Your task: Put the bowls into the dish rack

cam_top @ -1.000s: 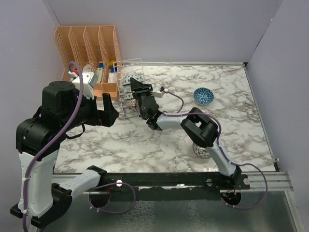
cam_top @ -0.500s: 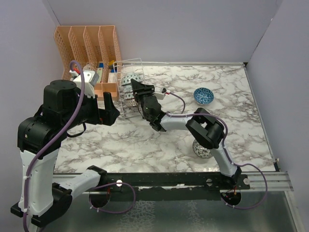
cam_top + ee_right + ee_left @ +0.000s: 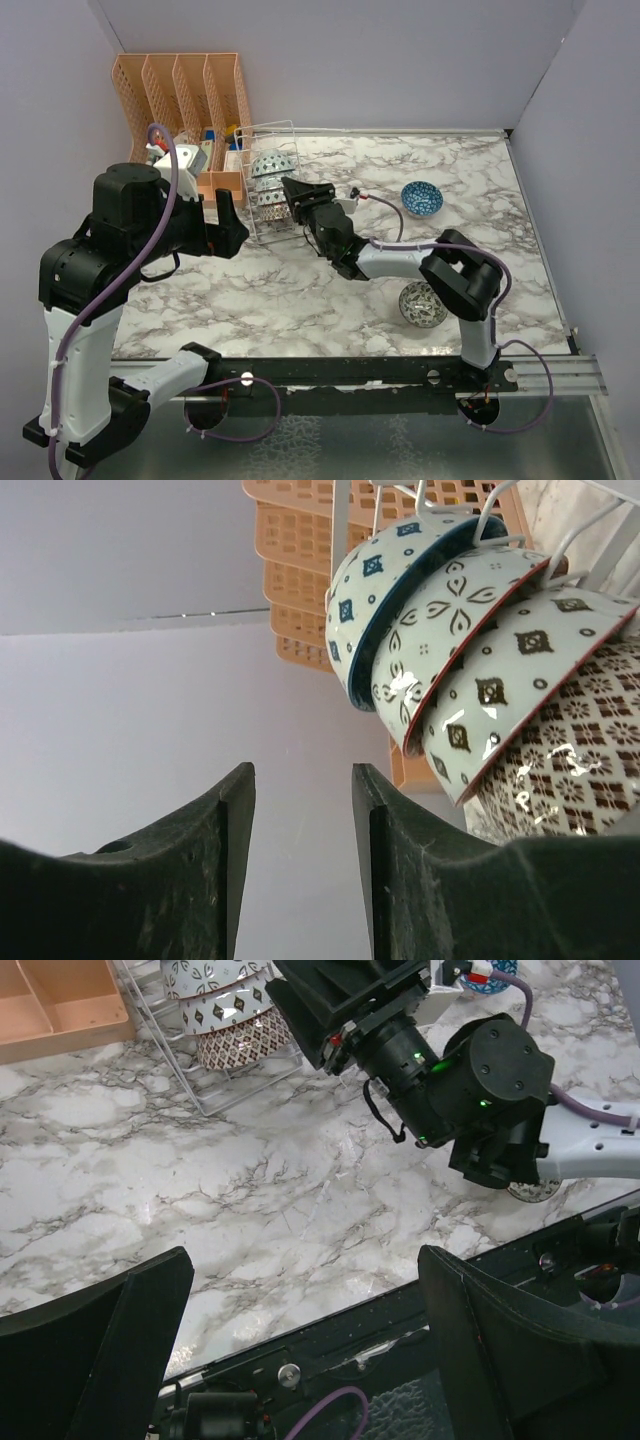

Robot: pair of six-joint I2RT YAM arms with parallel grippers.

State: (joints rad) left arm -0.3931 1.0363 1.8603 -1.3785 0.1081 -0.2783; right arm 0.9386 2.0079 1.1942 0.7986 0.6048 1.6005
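A: Now right hand (image 3: 302,790) is backing away from the dish rack (image 3: 258,225), fingers slightly apart, empty; four bowls (image 3: 470,670) slotted there

B: So blue bowl (image 3: 421,198) and dark bowl (image 3: 422,304) remain on the tabletop (image 3: 300,290); left hand (image 3: 305,1280) wide open, holding nothing

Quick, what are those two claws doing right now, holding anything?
Left gripper: open wide, holding nothing.
Right gripper: open with a narrower gap, holding nothing.

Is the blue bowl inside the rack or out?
Out. The blue bowl sits upright on the marble table, apart from the dish rack, which holds other bowls.
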